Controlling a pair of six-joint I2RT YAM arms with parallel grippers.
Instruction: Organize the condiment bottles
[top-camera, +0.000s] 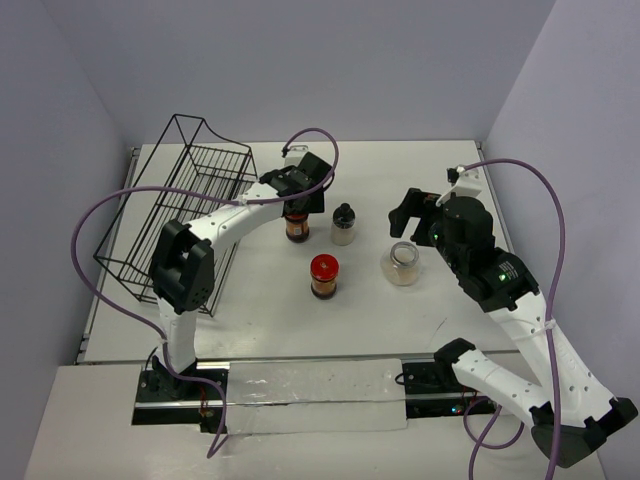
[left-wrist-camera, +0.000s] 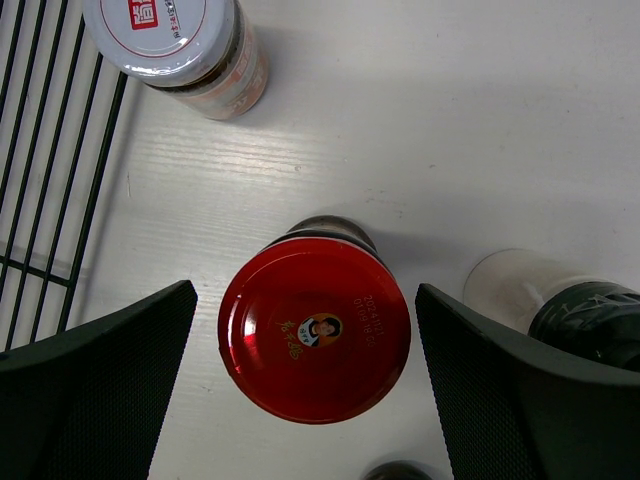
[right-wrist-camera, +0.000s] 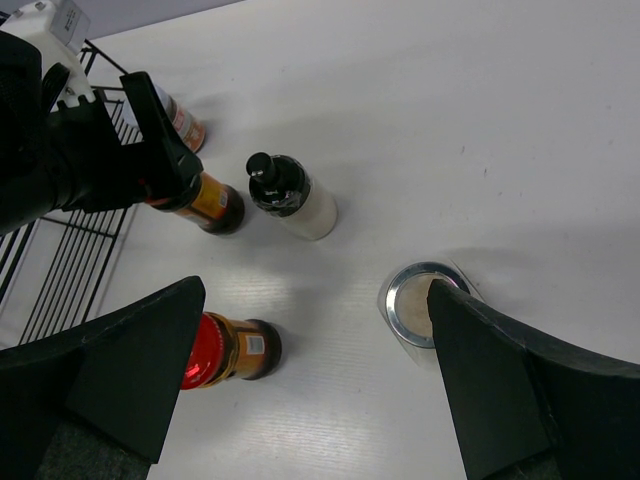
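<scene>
White table (top-camera: 250, 320); wire rack (top-camera: 215, 165); jars (top-camera: 324, 275) upright

You are looking at a black wire rack with a grid floor and flared sides (top-camera: 190, 215), sitting on the far left part of a white, faintly wood-grained table (top-camera: 400, 330). Pale lavender walls (top-camera: 300, 60) are closing the table in on its left, far and right sides. A glossy, film-covered strip (top-camera: 310, 385) is lying along the near edge. In your left wrist view the rack's parallel bars are filling the left edge; in your right wrist view they are showing at the left.
</scene>
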